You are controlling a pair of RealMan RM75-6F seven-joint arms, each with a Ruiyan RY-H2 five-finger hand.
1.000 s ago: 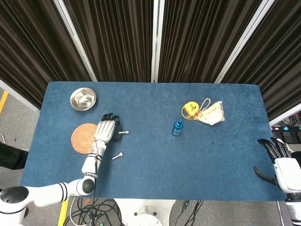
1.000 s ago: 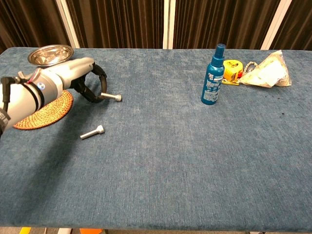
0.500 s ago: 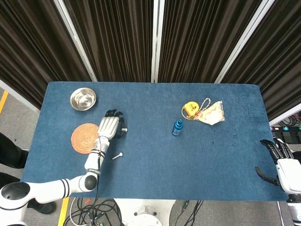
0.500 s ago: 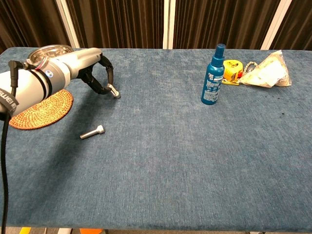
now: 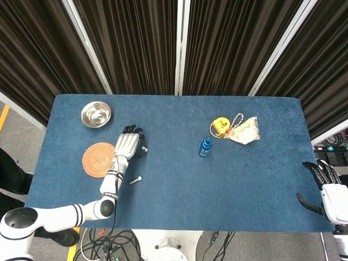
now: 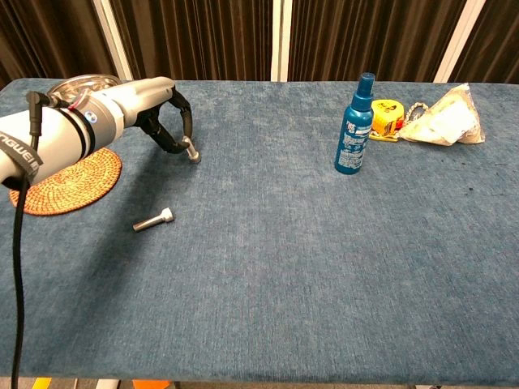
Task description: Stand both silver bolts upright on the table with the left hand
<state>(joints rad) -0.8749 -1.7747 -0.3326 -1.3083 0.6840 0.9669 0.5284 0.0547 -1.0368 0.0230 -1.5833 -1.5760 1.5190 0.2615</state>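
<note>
One silver bolt (image 6: 190,151) pinched in the black fingertips of the left hand (image 6: 154,113), tilted, its head low at the blue table (image 6: 308,267). Second bolt (image 6: 153,220) flat on the cloth nearer the front edge, beside the woven coaster (image 6: 61,182). Right hand (image 5: 326,187) off the table's corner, fingers spread, grasping nothing.

The left hand (image 6: 154,113) pinches one bolt (image 6: 191,151) to the right of the woven coaster; another bolt (image 6: 153,220) lies flat nearby.
</note>
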